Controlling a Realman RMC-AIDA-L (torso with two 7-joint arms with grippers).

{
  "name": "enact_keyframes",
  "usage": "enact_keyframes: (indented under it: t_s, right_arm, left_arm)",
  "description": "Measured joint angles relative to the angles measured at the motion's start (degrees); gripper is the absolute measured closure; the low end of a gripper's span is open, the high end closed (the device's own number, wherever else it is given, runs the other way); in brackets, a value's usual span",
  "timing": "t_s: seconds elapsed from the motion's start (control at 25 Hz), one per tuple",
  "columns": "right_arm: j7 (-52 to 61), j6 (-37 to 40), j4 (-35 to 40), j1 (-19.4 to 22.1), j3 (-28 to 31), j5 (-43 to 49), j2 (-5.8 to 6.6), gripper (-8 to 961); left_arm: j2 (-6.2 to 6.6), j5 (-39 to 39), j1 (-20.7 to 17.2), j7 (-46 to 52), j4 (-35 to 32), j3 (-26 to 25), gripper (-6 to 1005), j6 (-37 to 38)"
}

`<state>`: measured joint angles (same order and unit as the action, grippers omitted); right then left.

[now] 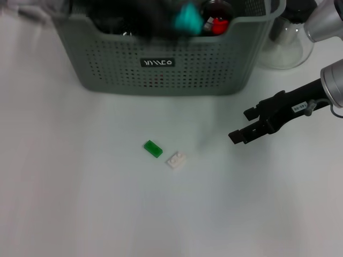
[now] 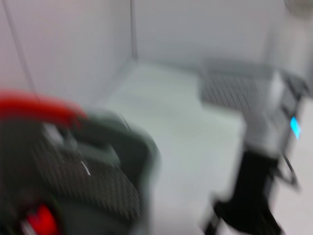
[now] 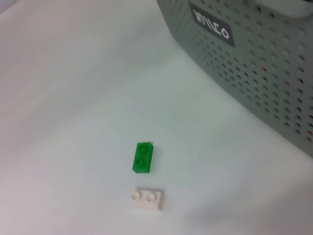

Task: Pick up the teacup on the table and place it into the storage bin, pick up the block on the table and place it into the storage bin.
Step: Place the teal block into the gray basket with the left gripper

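A green block (image 1: 153,148) (image 3: 142,157) lies flat on the white table, with a white block (image 1: 176,159) (image 3: 146,198) just beside it. The grey-green storage bin (image 1: 161,67) (image 3: 254,63) stands behind them. My right gripper (image 1: 242,125) hovers open to the right of the blocks, holding nothing. My left arm is a dark moving blur (image 1: 142,16) over the bin's opening. I cannot make out the teacup; something red and black (image 1: 217,19) lies inside the bin.
A clear glass teapot (image 1: 284,48) stands right of the bin at the back. White tabletop (image 1: 80,187) spreads around the blocks. The left wrist view is smeared, showing the bin's rim (image 2: 122,147) and a red shape (image 2: 36,105).
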<state>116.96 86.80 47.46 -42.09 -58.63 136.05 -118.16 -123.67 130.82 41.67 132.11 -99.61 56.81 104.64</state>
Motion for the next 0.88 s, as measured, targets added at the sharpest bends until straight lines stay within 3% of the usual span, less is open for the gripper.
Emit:
enact_keyframes:
  t_s: [0.16, 0.52, 0.68, 0.88]
  right_arm:
    - [0.0, 0.1, 0.1, -0.4, 0.0, 0.0, -0.08, 9]
    - [-0.2, -0.3, 0.1, -1.1, 0.0, -0.1, -0.14, 9]
    - [0.1, -0.3, 0.1, -1.4, 0.0, -0.1, -0.19, 8]
    - [0.2, -0.5, 0.1, -1.7, 0.0, -0.1, -0.34, 8]
  left_arm:
    - [1.28, 5.7, 4.3, -0.4, 5.4, 0.6, 596, -12.3]
    - [2.81, 28.2, 17.4, 1.8, 37.7, 1.1, 594, -38.5]
    - [2.98, 32.6, 20.1, 3.5, 47.1, 1.6, 593, -47.0]
    - [3.80, 32.8, 21.7, 3.5, 53.7, 2.0, 592, -50.4]
